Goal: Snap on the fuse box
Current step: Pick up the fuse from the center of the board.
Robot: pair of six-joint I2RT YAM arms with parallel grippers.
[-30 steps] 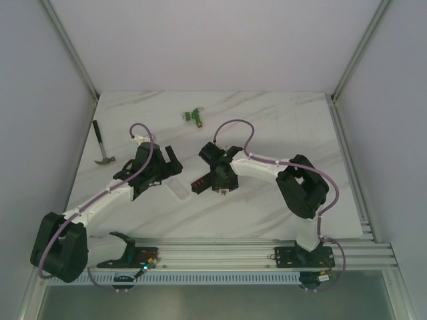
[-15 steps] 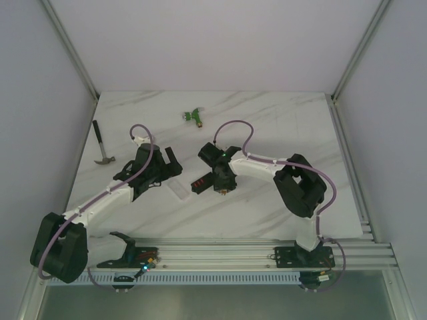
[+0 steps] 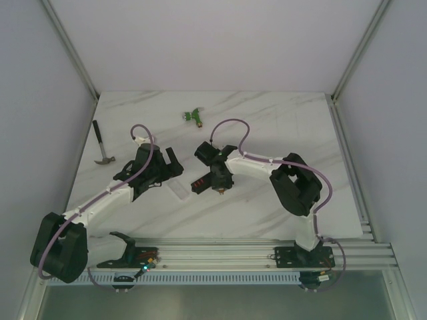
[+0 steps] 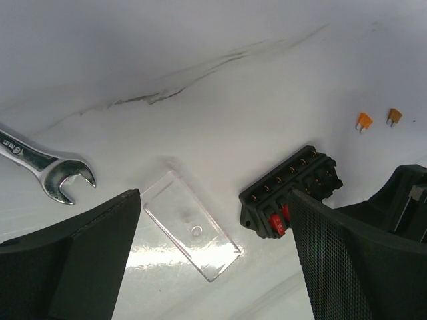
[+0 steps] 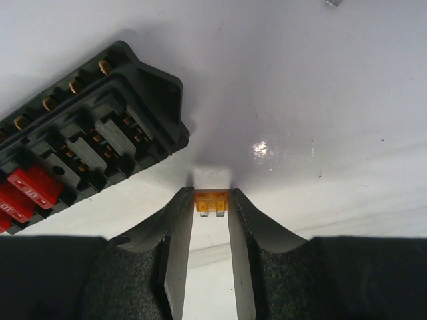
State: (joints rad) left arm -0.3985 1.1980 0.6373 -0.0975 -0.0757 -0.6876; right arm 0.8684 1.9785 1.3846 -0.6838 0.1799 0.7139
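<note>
The fuse box is a black block lying flat on the marble table, with red fuses at one end and its other slots bare. It also shows in the left wrist view as the fuse box and in the right wrist view as the fuse box. My right gripper stands just beside the box, its two fingers pressed on the sides of a small orange fuse that rests on the table. My left gripper hangs open above a clear plastic cover, holding nothing.
A wrench lies left of the cover, seen only in the left wrist view. Two loose orange fuses lie beyond the box. A green connector sits at the back of the table.
My right gripper has shifted a little left toward the fuse box and its jaws have narrowed. The left arm has not moved.
</note>
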